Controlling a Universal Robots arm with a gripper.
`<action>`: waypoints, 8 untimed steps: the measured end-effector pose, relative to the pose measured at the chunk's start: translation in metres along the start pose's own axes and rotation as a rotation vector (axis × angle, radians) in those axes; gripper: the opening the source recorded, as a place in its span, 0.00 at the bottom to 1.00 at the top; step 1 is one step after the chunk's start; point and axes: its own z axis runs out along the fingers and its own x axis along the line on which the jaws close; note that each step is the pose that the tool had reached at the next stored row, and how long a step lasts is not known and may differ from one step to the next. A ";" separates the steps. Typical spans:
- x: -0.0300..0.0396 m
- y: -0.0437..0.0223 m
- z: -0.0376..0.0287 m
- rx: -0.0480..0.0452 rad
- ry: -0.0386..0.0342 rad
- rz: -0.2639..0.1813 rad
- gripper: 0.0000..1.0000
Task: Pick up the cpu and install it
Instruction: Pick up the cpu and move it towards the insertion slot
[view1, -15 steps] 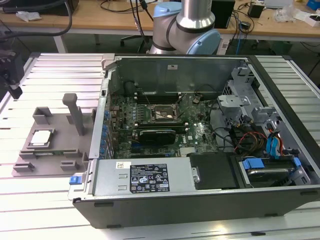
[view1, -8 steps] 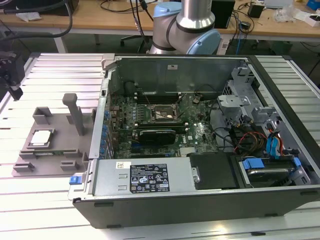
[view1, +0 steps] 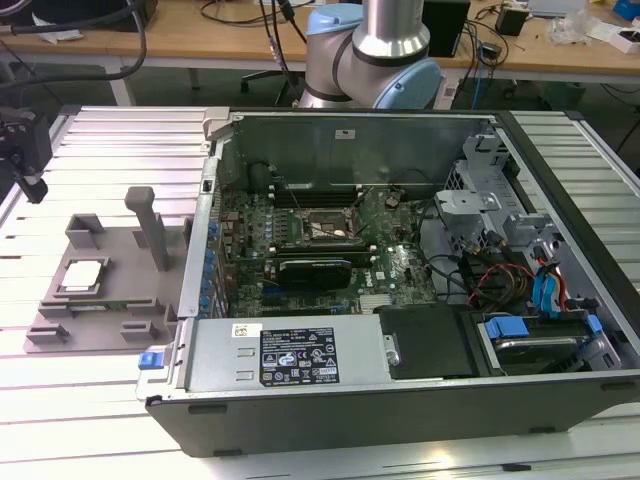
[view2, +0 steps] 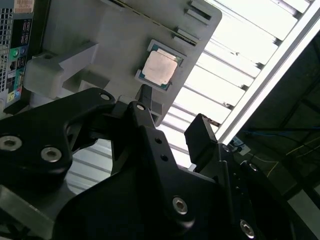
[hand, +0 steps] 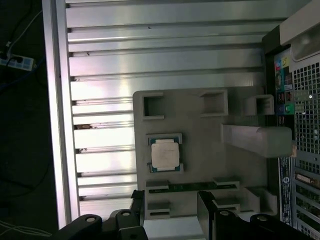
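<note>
The cpu (view1: 83, 275) is a small silvery square lying flat in a recess of the grey tray (view1: 60, 330), at the exterior view's left. Both wrist views show the cpu (hand: 165, 153) (view2: 160, 68) from above, in its seat. My gripper (view1: 33, 185) hangs above the slatted table, back and to the left of the tray. Its black fingers stand apart in both wrist views, and the gripper (hand: 171, 207) (view2: 172, 107) is open with nothing between them, a short way off the cpu. The motherboard socket (view1: 325, 228) sits inside the open computer case.
The open computer case (view1: 400, 400) lies right of the tray, with cables, a silver-grey power supply (view1: 300, 350) and drive bays (view1: 540, 330) inside. A tall post (view1: 150, 225) rises from the tray near the cpu. The table edge (hand: 55, 125) lies close to the gripper.
</note>
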 end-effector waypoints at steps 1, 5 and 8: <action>0.0000 0.0000 0.0006 0.0000 0.0000 0.000 0.54; 0.0001 0.0000 0.0020 0.0000 0.0000 0.000 0.54; 0.0001 0.0001 0.0032 0.0000 -0.0001 0.000 0.54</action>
